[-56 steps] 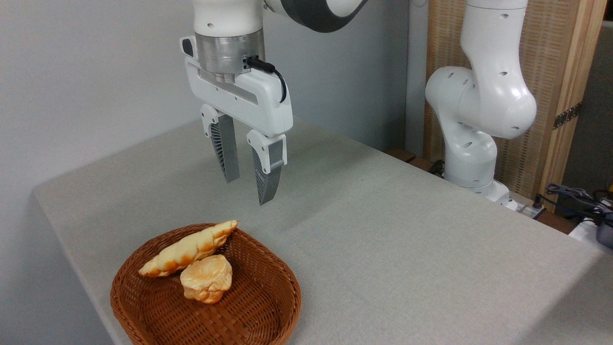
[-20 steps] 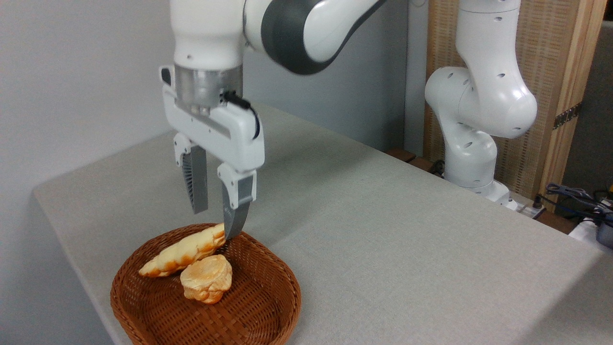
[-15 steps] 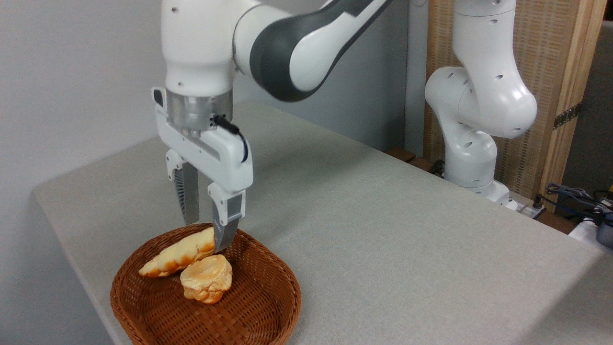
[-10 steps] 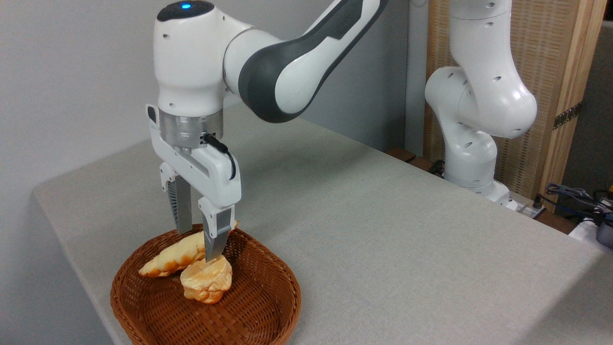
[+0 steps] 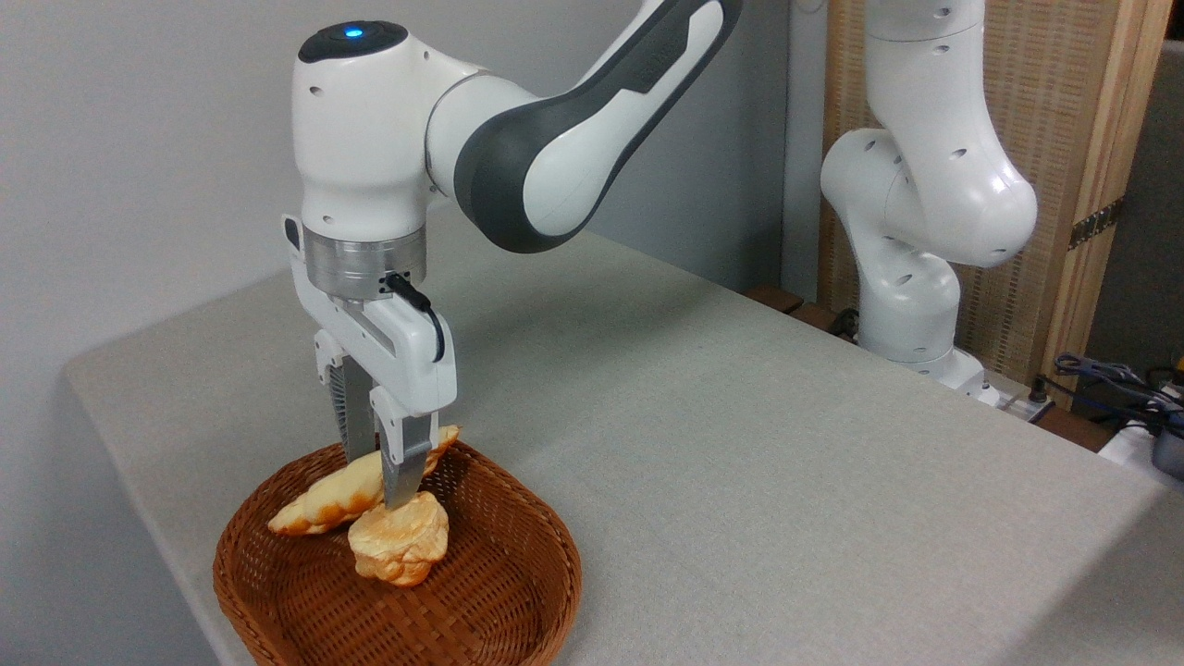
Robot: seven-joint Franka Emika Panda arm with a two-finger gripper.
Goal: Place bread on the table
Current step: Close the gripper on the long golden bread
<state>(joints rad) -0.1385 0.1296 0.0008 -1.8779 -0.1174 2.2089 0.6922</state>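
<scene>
In the basket (image 5: 518,592) on the surface (image 5: 740,444), the bread (image 5: 319,499) lies slantwise, its far tip raised rightward; the gripper (image 5: 381,476), widely parted, straddles its middle, grip uncertain.

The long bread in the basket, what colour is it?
Pale yellow with orange-brown toasted ends, seen in the fixed camera view.

The basket (image 5: 518,592) sits at the desk's (image 5: 740,444) near left corner; in it the bread (image 5: 324,495) lies behind the bun (image 5: 400,541), the end effector (image 5: 375,476) straddling the bread
</scene>
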